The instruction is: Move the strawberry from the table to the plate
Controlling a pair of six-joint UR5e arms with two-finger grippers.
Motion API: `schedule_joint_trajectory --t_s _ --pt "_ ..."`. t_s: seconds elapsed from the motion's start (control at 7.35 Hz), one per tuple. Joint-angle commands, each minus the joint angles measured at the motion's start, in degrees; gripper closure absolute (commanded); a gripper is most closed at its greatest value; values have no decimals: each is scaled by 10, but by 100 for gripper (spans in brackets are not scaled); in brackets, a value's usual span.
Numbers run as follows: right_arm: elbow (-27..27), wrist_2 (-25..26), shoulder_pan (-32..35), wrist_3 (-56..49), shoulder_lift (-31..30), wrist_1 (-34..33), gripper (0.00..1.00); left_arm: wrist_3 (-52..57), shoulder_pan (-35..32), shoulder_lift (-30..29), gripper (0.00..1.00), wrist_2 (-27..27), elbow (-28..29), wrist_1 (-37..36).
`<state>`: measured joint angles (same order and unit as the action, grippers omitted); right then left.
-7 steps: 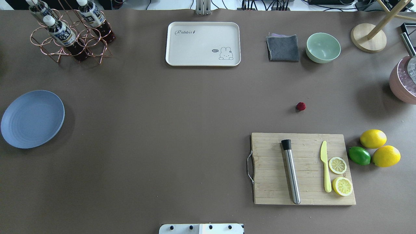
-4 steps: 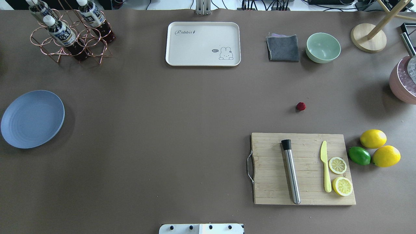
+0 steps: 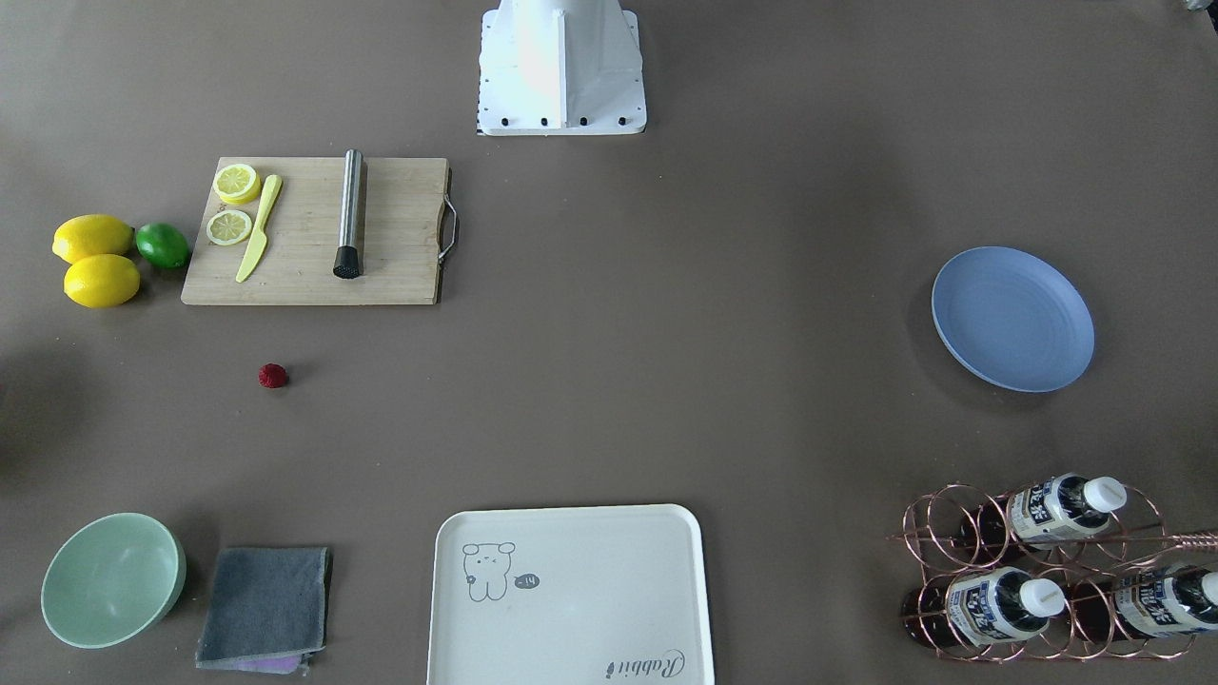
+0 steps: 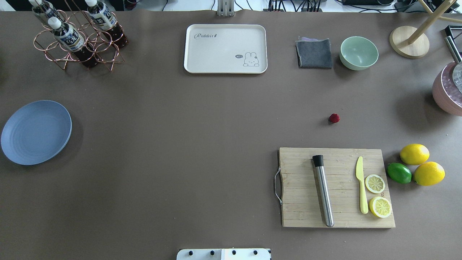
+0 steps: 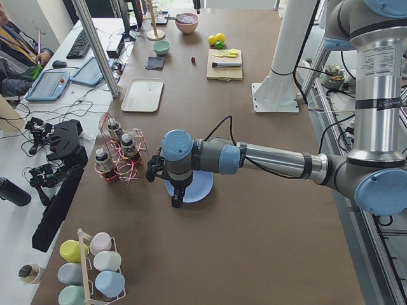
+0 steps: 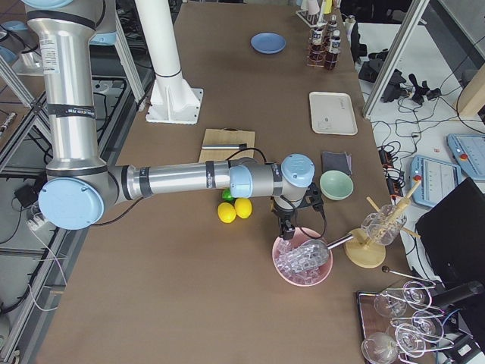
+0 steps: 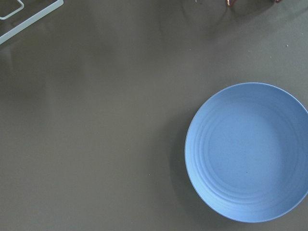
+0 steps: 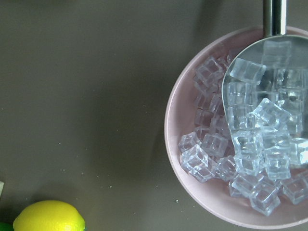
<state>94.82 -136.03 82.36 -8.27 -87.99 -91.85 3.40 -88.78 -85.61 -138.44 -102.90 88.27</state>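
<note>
The strawberry (image 4: 334, 118) (image 3: 272, 376) is a tiny dark red berry lying alone on the table (image 4: 202, 151), just beyond the wooden cutting board. Far off on the left side rests the light blue plate (image 4: 36, 132) (image 3: 1012, 319) (image 7: 248, 151), with nothing on it. Neither gripper shows in the overhead or front views. In the exterior left view my left gripper (image 5: 176, 199) hangs over the plate (image 5: 202, 188). My right gripper (image 6: 286, 229) hovers by a pink bowl of ice in the exterior right view. Whether either one is open or shut I cannot tell.
A cutting board (image 4: 303, 213) carries a steel muddler, a yellow knife and lemon slices. Two lemons (image 4: 428, 173) and a lime lie to its right. The pink ice bowl (image 8: 192, 144), mint bowl (image 4: 358, 52), grey cloth, cream tray (image 4: 225, 48) and bottle rack (image 4: 77, 36) line the edges.
</note>
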Motion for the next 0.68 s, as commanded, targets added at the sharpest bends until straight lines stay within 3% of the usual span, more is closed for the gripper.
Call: schedule_joint_trajectory --t_s 0.0,0.54 --pt "4 0 0 0 -1 0 0 -1 -1 0 3 16 -1 1" --pt "13 1 -2 0 4 0 0 -37 1 -3 3 17 -4 2"
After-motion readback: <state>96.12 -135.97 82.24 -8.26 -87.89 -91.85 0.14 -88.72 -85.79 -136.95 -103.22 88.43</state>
